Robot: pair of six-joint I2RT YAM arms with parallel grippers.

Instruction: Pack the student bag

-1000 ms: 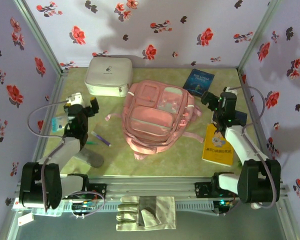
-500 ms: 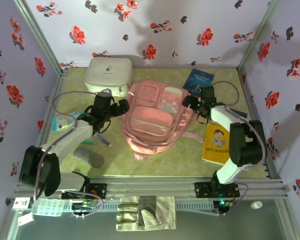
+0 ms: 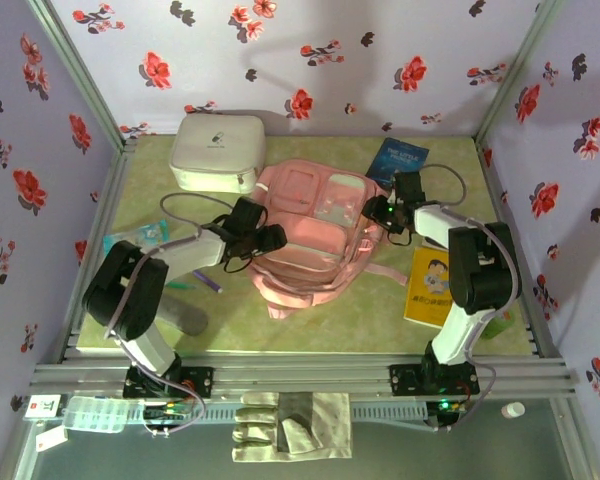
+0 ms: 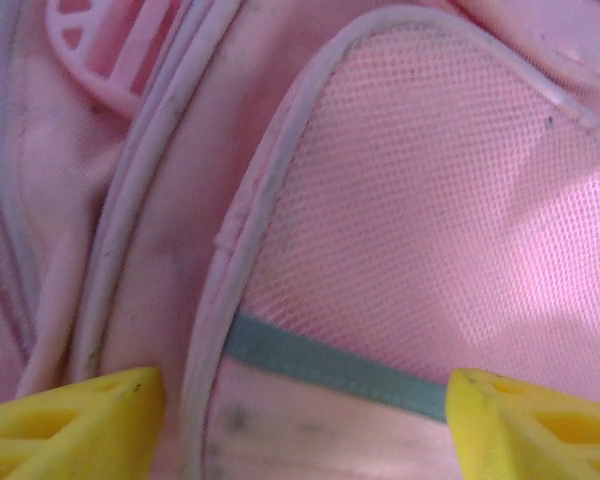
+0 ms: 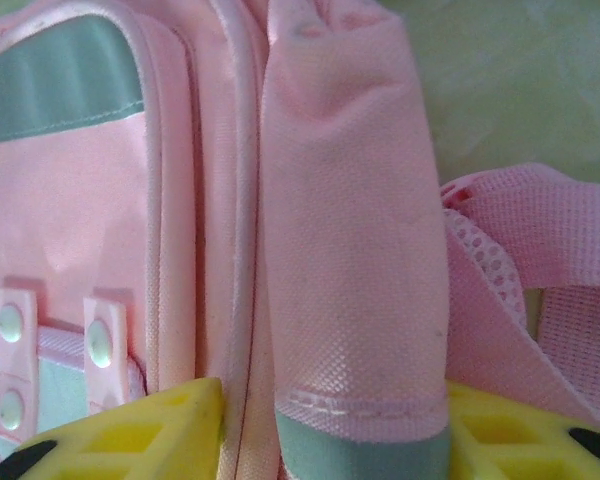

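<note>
Two close views — left pincer [image 4: 305,410] gapes over mesh [image 4: 430,200] on the student bag [image 4: 150,250], right pincer [image 5: 330,430] straddles its pocket [image 5: 350,250], grip unclear.

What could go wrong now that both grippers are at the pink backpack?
1. The right gripper straddles only the soft side pocket of the backpack; a pull may just bunch fabric or slip off.
2. The loose strap beside it could snag a finger.
3. The left gripper, open over the mesh pocket, might catch the mesh.
</note>
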